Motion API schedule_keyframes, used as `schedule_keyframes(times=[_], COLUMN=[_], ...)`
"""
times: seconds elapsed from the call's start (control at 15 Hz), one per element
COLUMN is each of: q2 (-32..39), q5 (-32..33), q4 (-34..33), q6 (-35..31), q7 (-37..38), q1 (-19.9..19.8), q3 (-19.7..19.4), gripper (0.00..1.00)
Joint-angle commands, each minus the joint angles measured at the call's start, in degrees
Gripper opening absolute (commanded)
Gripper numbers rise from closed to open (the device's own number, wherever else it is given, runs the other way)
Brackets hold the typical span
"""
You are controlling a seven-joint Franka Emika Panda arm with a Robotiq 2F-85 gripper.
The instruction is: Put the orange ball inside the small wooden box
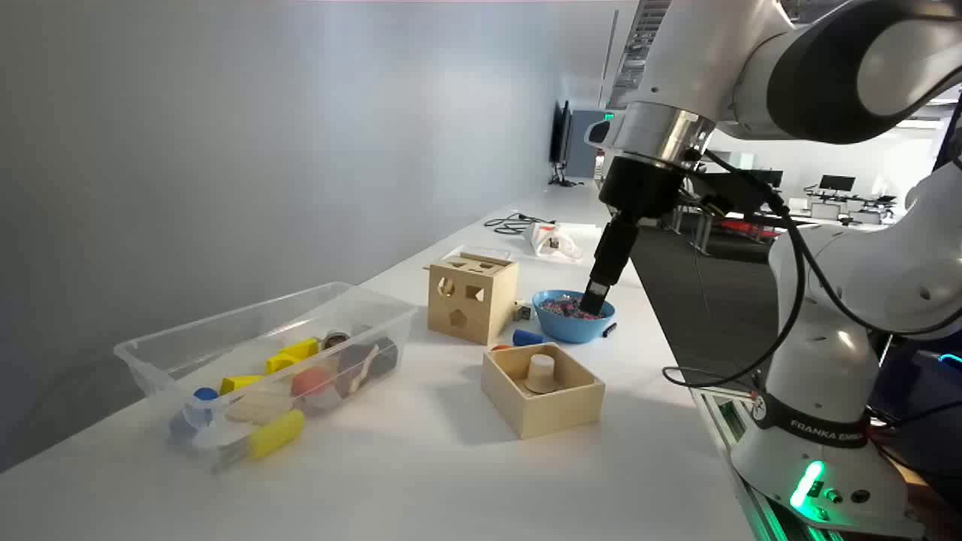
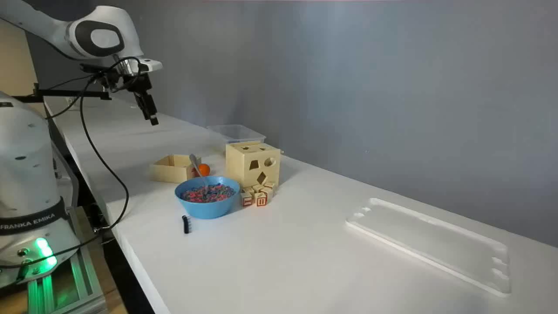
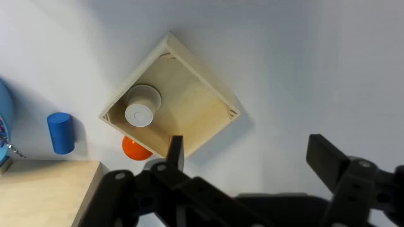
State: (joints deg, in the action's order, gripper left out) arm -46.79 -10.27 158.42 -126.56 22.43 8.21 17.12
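The orange ball [image 3: 136,149] lies on the table right beside the small wooden box [image 3: 195,104], outside its wall. The ball shows beyond the bowl's rim in an exterior view [image 2: 203,169], and only a sliver shows behind the box in an exterior view [image 1: 500,347]. The box is pale and open-topped, in both exterior views [image 1: 560,418] [image 2: 168,174]. A small white cup [image 3: 143,101] stands upside down inside it. My gripper [image 3: 246,146] is open with nothing between its fingers. It hangs above the table near the box, higher than its walls, in both exterior views [image 1: 594,299] [image 2: 152,121].
The wooden cube with holes [image 1: 467,300] and a blue bowl [image 2: 207,209] with a spoon stand near the ball. A blue cylinder [image 3: 61,134] lies between bowl and box. A clear bin [image 1: 263,376] of toys stands by the wall. Several letter blocks [image 2: 260,196] sit by the cube.
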Motion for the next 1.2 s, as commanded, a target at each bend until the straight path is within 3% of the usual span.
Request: schedule_keyframes(times=[0.0, 1.0, 1.13], q2=[0.03, 0.03, 2.82], q5=[0.26, 0.26, 1.07], q4=[-0.12, -0.12, -0.08], q6=[0.17, 0.17, -5.57], q7=[0.15, 0.15, 4.05], q1=[0.20, 0.20, -3.27], q3=[-0.25, -0.25, 1.14], gripper=[1.00, 1.00, 1.00])
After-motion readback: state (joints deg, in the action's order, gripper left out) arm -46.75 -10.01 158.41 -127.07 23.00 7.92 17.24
